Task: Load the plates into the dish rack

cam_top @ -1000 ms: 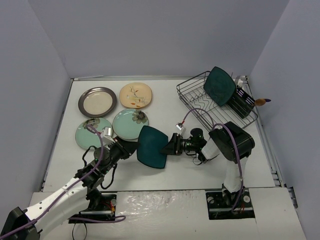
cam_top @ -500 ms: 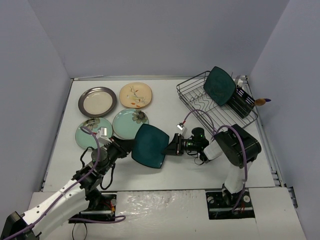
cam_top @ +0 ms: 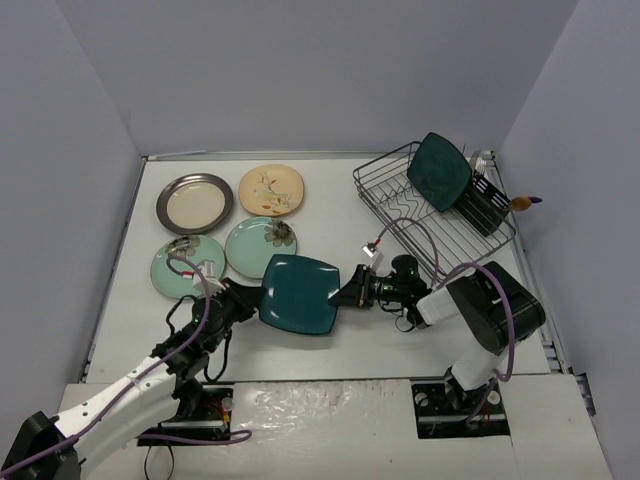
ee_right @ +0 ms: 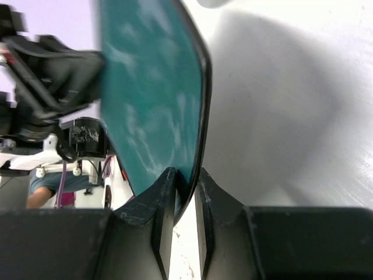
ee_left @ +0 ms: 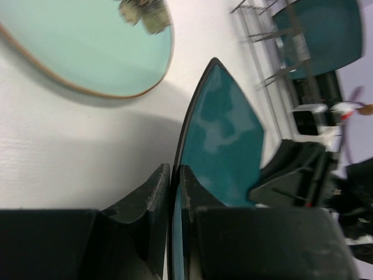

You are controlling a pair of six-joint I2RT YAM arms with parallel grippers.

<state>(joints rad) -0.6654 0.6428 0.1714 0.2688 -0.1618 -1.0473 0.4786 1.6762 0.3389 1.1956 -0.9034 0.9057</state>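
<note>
A dark teal square plate (cam_top: 298, 293) is held roughly flat above the table between both grippers. My left gripper (cam_top: 250, 298) is shut on its left rim; in the left wrist view (ee_left: 175, 175) the fingers pinch the plate (ee_left: 224, 140) tightly. My right gripper (cam_top: 345, 293) is closed round the opposite rim; in the right wrist view (ee_right: 183, 175) both fingertips touch the plate (ee_right: 151, 105). The grey wire dish rack (cam_top: 430, 225) at the right back holds a second teal plate (cam_top: 438, 170) upright.
Flat on the table at the left lie a cream plate with a grey rim (cam_top: 194, 202), a cream floral plate (cam_top: 271, 190) and two mint plates (cam_top: 188, 265) (cam_top: 258, 247). A black caddy (cam_top: 485, 205) stands at the rack's far end.
</note>
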